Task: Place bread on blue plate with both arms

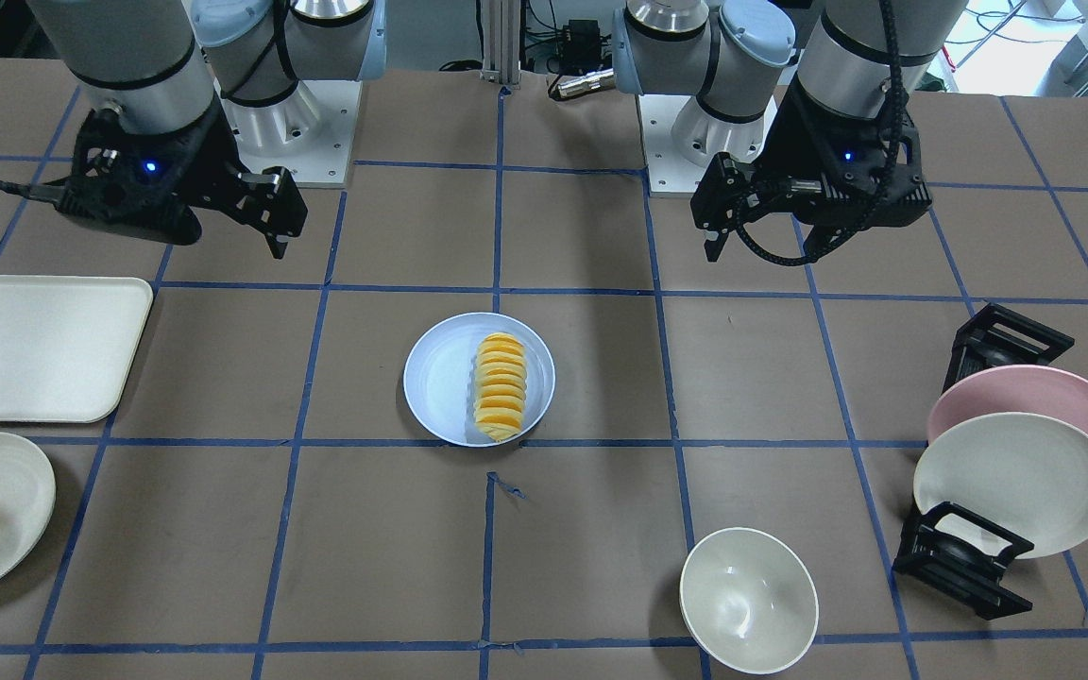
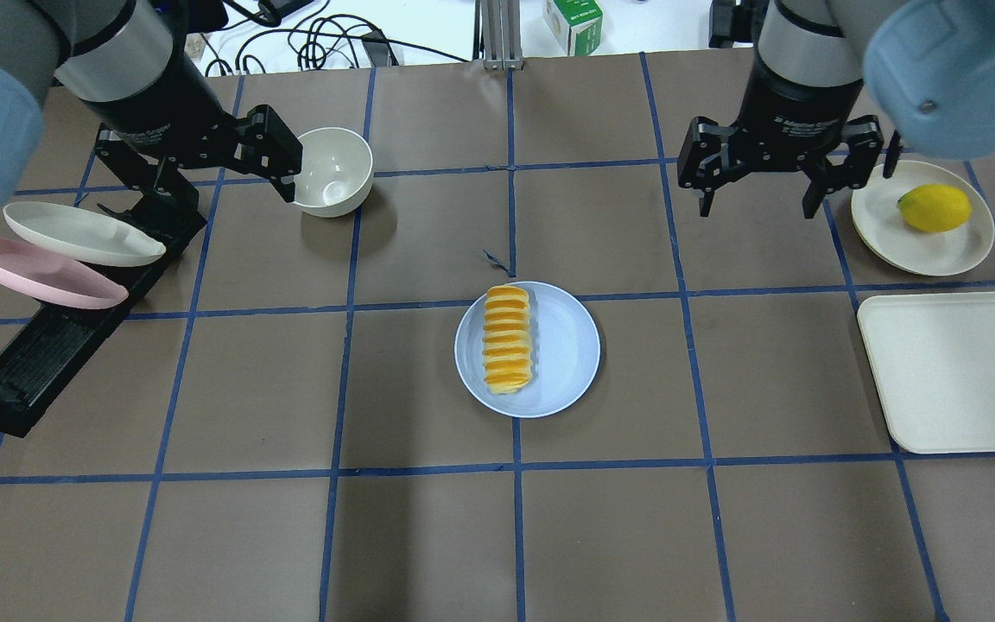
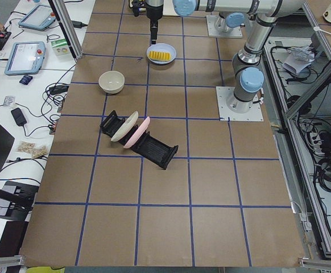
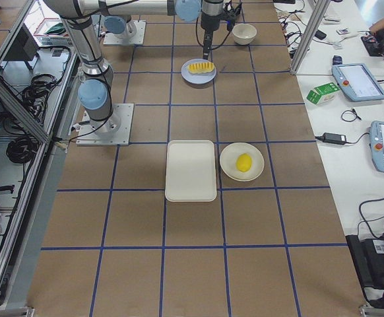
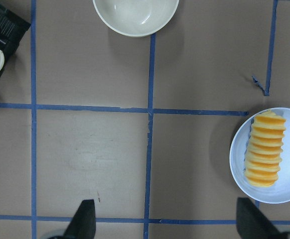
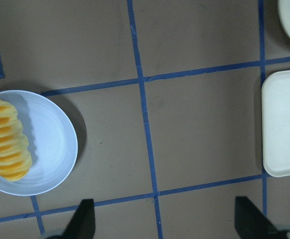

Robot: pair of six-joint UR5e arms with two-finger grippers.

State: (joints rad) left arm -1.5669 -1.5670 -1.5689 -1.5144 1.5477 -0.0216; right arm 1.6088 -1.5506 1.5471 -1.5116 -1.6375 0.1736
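The bread (image 2: 508,339), a ridged yellow-orange loaf, lies on the round blue plate (image 2: 567,350) at the table's middle, on the plate's left half in the overhead view. Both show in the front view, bread (image 1: 501,387) and plate (image 1: 440,378), and in the wrist views, bread (image 5: 264,149) (image 6: 5,144). My left gripper (image 2: 204,181) is open and empty, raised to the far left of the plate. My right gripper (image 2: 758,203) is open and empty, raised to the far right of the plate. Neither touches the bread or the plate.
A white bowl (image 2: 333,168) stands by the left gripper. A black rack (image 2: 48,345) holds a pink plate (image 2: 40,275) and a cream plate (image 2: 83,235) at the left. A cream tray (image 2: 964,371) and a cream plate with a yellow fruit (image 2: 934,207) are at the right.
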